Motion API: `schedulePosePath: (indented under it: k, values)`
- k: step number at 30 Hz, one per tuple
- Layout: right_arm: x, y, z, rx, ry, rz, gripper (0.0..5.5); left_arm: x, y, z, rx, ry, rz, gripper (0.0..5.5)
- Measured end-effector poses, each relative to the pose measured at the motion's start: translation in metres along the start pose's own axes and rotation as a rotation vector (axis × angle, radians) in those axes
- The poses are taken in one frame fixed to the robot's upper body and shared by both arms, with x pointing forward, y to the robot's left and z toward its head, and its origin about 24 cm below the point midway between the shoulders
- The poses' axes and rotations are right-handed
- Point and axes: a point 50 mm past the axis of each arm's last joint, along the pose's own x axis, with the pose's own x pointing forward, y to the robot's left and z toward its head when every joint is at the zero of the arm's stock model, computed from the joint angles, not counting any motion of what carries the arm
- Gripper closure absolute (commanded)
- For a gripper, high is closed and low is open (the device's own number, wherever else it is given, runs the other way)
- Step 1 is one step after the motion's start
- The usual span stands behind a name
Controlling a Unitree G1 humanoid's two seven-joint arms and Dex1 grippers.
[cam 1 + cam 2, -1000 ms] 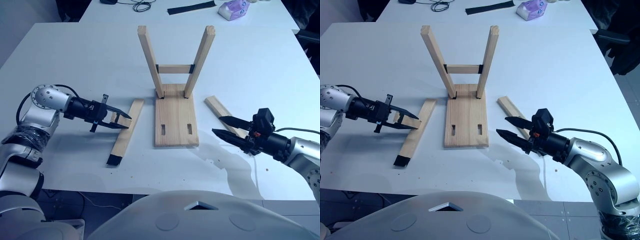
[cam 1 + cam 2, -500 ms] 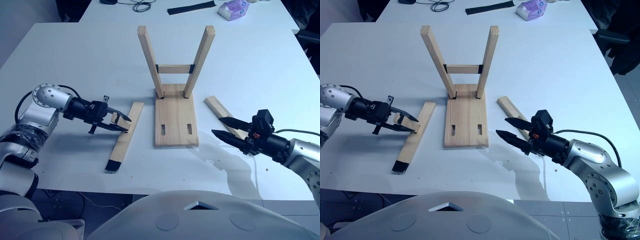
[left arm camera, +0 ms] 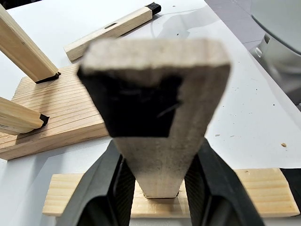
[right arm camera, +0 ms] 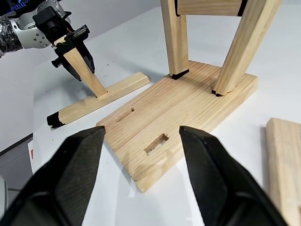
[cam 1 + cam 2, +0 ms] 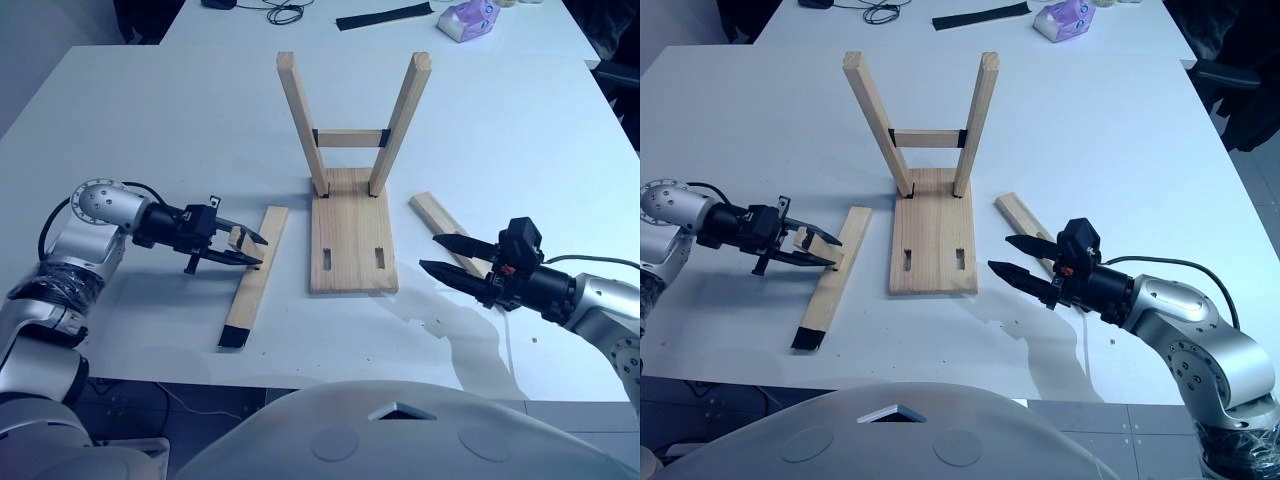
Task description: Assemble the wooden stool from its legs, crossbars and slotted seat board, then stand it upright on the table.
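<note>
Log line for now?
left claw: shut on crossbar, end on flat leg | right claw: open, right of seat board | two slots empty

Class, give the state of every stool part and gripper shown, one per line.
seat board: flat, far slots filled, near slots empty
fitted legs: upright in the far slots
left loose leg: lying flat, short crossbar's end on it
short crossbar: tilted, gripped
right loose leg: lying flat, free
left gripper: shut on short crossbar
right gripper: open, empty

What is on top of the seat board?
On the seat board, two legs stand in the far slots, joined by a crossbar; both near slots are empty. The leg ends inside are hidden.
</note>
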Motion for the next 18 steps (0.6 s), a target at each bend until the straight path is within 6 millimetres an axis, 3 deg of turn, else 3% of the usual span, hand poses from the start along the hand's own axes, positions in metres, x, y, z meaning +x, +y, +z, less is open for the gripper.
schedulePosePath:
  k: [4,6,10,18]
  values:
    - [0.001,0.000,0.000,0.000,0.007,0.012,2.59,0.001,0.000,-0.001,-0.004,-0.010,0.011,4.19]
    - [0.001,-0.001,0.000,-0.003,0.012,0.014,2.59,0.002,0.001,-0.003,-0.008,-0.017,0.034,3.75]
    - [0.001,-0.003,0.000,-0.007,0.021,0.009,2.59,0.014,-0.012,-0.045,-0.149,0.068,0.117,3.12]
    - [0.000,-0.008,-0.001,-0.023,0.070,0.028,2.59,0.009,-0.020,-0.062,-0.088,0.029,0.369,1.98]
